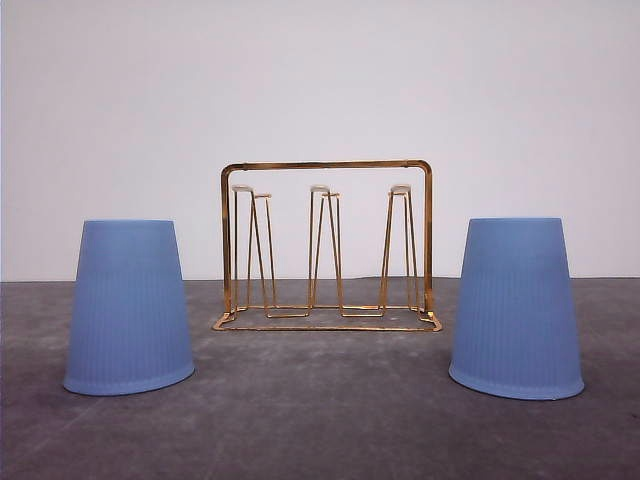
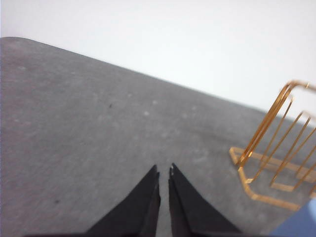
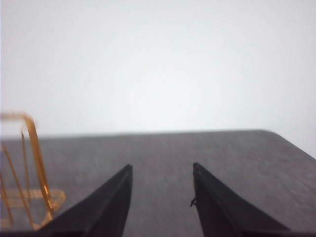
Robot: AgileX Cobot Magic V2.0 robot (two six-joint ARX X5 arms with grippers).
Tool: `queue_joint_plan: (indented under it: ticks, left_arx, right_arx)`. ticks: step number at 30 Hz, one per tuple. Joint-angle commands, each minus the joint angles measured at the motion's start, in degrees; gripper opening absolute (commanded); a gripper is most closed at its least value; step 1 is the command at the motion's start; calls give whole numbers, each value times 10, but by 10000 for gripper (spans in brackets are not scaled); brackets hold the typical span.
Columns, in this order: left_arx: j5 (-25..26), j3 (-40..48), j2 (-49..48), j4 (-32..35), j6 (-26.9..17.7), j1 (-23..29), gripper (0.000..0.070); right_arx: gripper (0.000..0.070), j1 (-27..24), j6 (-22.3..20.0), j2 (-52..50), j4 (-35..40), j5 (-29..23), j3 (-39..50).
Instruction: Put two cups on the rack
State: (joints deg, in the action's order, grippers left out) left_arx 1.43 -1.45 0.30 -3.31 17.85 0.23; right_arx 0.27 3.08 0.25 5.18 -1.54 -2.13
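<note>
A: What stands on the table [image 1: 320,420]?

B: A dark grey, faintly speckled matte surface. At the centre of the front view, toward the back, sits the gold wire rack [image 1: 327,246]: a rectangular frame handle, a flat wire base, and narrow upright hairpin prongs with white tips. At lower left is one light blue cup [image 1: 129,306], upside down, wide rim on the table; at lower right is the other light blue cup [image 1: 516,308], also inverted. Both are tapered, matte, finely ribbed vertically, without handles. Each stands apart from the rack, slightly nearer the camera.

A: And the grippers?

B: In the left wrist view, the left gripper [image 2: 164,170] shows two black, pointed fingers with tips nearly touching, a thin slit between them, nothing held. It is aimed over bare table, with the rack's corner at the right edge and a sliver of blue at lower right. In the right wrist view, the right gripper [image 3: 162,167] has its black fingers spread apart, empty, pointing across the table, the rack at the left edge.
</note>
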Motion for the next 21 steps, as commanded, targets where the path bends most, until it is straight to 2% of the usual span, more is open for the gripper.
queue_joint_plan:
  ticks: [1,5,7,8,12,14,18,21]
  left_arx:
    - [1,7,-1,27,32,1,19]
    - [1,-11,-1,60,56,1,12]
    - [1,-30,-1,58,60,1,11]
    - [1,-41,-1,55,60,1,12]
    - [-6,-111,8,-9,58,1,11]
    - [-6,-157,23,-66,56,1,12]
    - [4,-255,75,-181,48,1,11]
    - [25,-320,124,-262,24,1,11]
  right_arx:
    - [245,0,43,0,27,0,2]
    - [228,0,128,0,84,12,-1]
    - [59,0,170,0,103,11,-6]
    - [0,0,185,0,103,11,-11]
    - [3,0,193,0,90,12,-50]
    - [3,0,193,0,57,12,-79]
    - [3,0,191,12,-93,13,-171]
    - [3,0,187,36,-193,28,-235]
